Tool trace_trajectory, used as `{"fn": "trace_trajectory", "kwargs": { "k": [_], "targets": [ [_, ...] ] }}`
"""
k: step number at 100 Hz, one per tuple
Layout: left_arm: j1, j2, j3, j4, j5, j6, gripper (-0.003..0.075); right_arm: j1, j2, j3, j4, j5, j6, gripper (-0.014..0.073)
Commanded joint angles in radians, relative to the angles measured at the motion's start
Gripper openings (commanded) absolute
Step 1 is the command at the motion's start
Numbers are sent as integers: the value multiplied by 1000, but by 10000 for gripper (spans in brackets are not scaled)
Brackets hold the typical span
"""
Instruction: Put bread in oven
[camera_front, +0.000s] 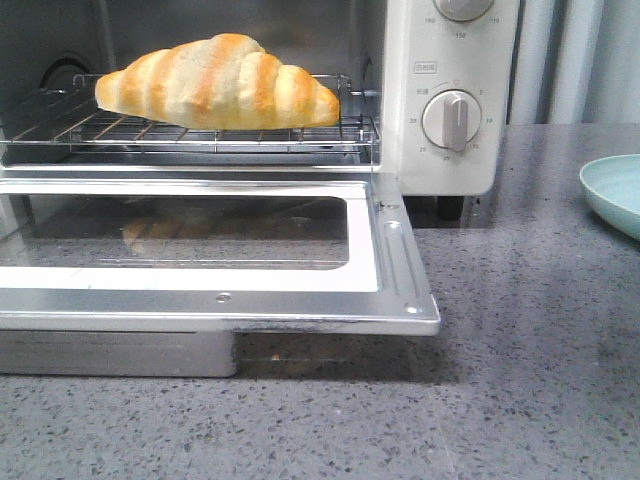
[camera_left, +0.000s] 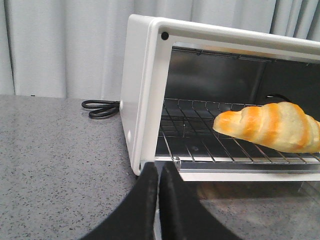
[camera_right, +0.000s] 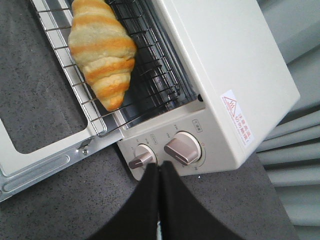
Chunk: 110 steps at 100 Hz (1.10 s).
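The croissant-shaped bread roll (camera_front: 220, 82) is lying on the wire rack (camera_front: 190, 128) inside the cream-white toaster oven (camera_front: 440, 100), its golden-brown and pale stripes running across it. The oven's glass-windowed door (camera_front: 215, 250) is hanging fully open, lying flat above the grey speckled surface (camera_front: 530, 380).

The left fingers (camera_left: 158, 172) are pressing together with nothing between them, hovering just in front of the oven's near front corner; the roll is sitting beyond and to one side of them, well apart. A coiled black cord (camera_left: 101, 108) is lying on the surface beside the oven's side wall.

The right fingers (camera_right: 158, 172) are also pressed together and gripping nothing, hanging above the oven's two beige dials (camera_right: 182, 150); the roll is sitting past the dials on the rack, apart from them. A pale green dish (camera_front: 615, 190) is showing at the edge of the front view.
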<state>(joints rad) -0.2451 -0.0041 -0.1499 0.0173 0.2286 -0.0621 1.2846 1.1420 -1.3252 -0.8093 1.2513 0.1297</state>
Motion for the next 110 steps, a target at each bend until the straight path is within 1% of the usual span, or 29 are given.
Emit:
{"fn": "trace_trajectory", "kwargs": {
  "k": [1, 18, 32, 47, 57, 63, 67, 75, 84, 91, 99, 110],
  "targets": [
    [5, -18, -27, -9, -81, -4, -21, 2, -23, -21, -53, 8, 4, -71],
    [5, -18, -27, -9, -81, -4, -21, 2, -23, -21, -53, 8, 4, -71],
    [5, -18, -27, -9, -81, -4, -21, 2, -17, -18, -23, -14, 37, -71],
    [5, -18, -27, -9, -81, -4, -21, 2, -57, 8, 92, -104, 37, -71],
    [5, -18, -27, -9, -81, -4, -21, -31, -89, 53, 151, -222, 37, -71],
    [5, -18, -27, -9, -81, -4, -21, -64, -120, 99, 192, -264, 37, -71],
    [5, -18, -27, -9, -81, -4, -21, -99, -140, 127, 223, -298, 37, -71],
    [5, -18, -27, -9, -81, -4, -21, -188, -189, 208, 329, -390, 37, -71],
    [5, -18, -27, -9, -81, -4, -21, -280, -245, 329, 423, -553, 35, -71],
    [5, -18, -27, -9, -81, -4, -21, -346, -292, 439, 445, -709, 35, -71],
    [5, -18, -27, -9, -81, -4, -21, -396, -341, 549, 459, -846, 35, -71],
    [5, -18, -27, -9, -81, -4, -21, -452, -400, 667, 502, -969, 35, -71]
  ]
}}
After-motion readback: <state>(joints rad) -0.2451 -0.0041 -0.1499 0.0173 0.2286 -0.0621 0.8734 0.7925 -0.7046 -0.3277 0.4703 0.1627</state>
